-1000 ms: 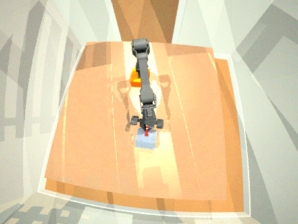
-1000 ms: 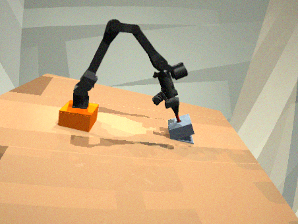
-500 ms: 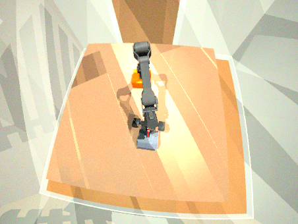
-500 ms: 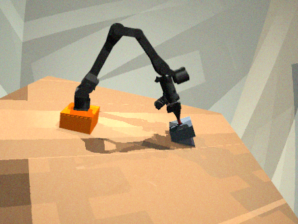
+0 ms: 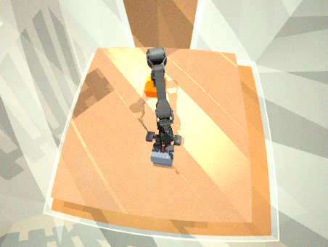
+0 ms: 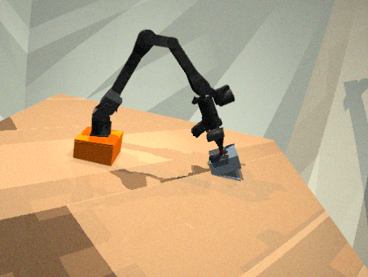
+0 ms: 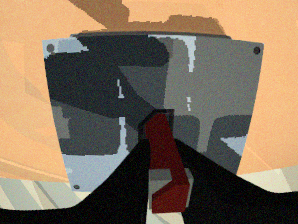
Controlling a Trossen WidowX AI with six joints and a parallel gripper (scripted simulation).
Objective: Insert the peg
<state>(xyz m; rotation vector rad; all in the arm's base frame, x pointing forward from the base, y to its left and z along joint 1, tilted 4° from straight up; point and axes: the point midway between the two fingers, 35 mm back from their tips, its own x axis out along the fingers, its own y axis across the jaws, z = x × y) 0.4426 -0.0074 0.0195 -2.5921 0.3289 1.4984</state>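
- Top view: the arm (image 5: 160, 95) reaches from its orange base (image 5: 151, 88), which sits near the far edge of the worktop (image 5: 91, 174), out toward the middle. The gripper (image 5: 164, 144) hangs over the grey sloped panel (image 5: 161, 158), near the worktop's centre. A sliver of the red peg (image 5: 163, 147) shows between the jaws.
- Exterior view: the arm arches high, and the gripper (image 6: 220, 147) points down at the panel (image 6: 230, 164), which stands toward the right edge. The peg (image 6: 222, 151) shows as a red spot touching the panel's face.
- Wrist view: the two dark fingers are clamped on the dark red peg (image 7: 166, 163). Its far end sits in the dark hole (image 7: 161, 115) at the middle of the panel (image 7: 220, 83); how deep it reaches I cannot tell.
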